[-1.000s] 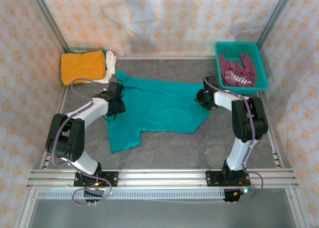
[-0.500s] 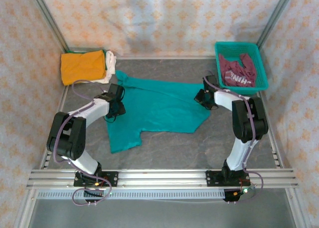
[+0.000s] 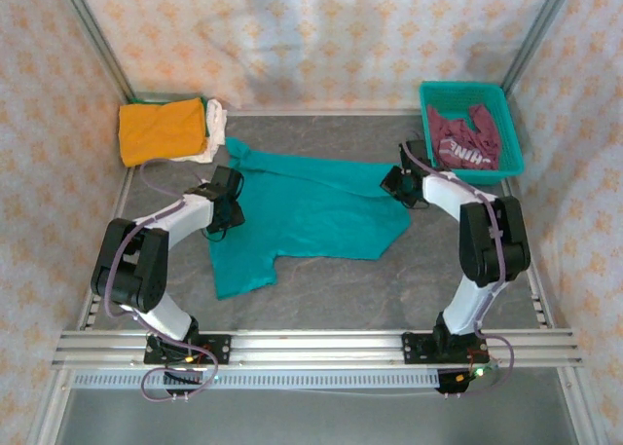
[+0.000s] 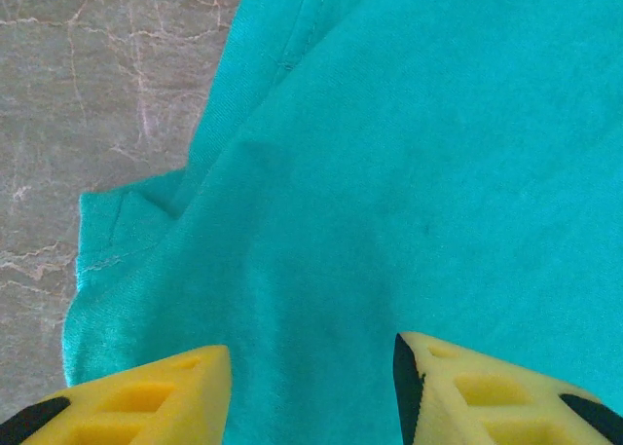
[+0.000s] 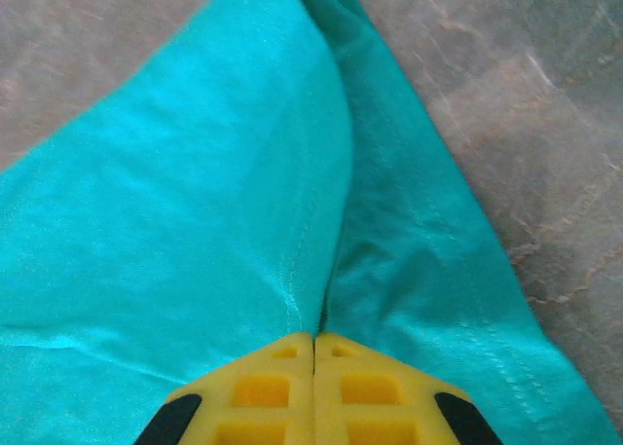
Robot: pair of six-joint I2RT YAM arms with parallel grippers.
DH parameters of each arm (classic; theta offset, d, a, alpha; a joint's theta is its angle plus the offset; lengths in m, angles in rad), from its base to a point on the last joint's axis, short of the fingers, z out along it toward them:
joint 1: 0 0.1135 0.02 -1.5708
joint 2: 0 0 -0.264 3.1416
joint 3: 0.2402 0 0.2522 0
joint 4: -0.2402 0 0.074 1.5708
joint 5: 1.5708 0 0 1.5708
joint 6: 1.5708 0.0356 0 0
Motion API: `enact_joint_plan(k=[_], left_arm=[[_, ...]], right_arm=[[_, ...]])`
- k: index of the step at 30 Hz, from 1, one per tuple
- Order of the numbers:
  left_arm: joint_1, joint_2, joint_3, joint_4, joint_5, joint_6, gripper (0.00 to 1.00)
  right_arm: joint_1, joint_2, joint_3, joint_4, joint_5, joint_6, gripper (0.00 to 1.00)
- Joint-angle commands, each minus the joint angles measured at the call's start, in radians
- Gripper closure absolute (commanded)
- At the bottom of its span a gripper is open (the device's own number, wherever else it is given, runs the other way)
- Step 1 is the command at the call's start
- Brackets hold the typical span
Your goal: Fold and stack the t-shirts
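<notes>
The teal shirt (image 3: 311,211) lies spread flat mid-counter (image 3: 389,279), and the fold is only being set up. The right gripper (image 5: 313,343) is pinched tight on a ridge of cloth at the shirt's right edge. The left gripper (image 4: 311,357) hangs half open over the left edge, gripping nothing. Both arms reach forward, elbows bent, wrists low. Next, probably, the right alone pulls its cloth toward the back to spread the shirt, the left staying open.

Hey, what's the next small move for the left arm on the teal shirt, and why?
Probably keep the left jaws open for now. The right jaws are closed with a fold of the teal shirt pinched between them, while the left jaws stand apart over the shirt's left edge, gripping nothing. The right alone can likely spread the shirt before a fold.
</notes>
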Motion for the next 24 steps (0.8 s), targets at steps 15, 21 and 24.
enact_joint_plan(k=[15, 21, 24], left_arm=[[0.037, 0.030, 0.014, 0.001, -0.099, 0.001, 0.52], [0.044, 0.036, 0.009, -0.002, -0.118, -0.003, 0.52], [0.044, 0.030, 0.013, -0.013, -0.127, 0.000, 0.52]], right_arm=[[-0.094, 0.381, 0.633, 0.063, 0.035, 0.174, 1.00], [-0.121, 0.575, 0.913, -0.020, 0.061, 0.256, 0.83], [-0.122, 0.637, 1.095, -0.134, 0.084, 0.203, 0.76]])
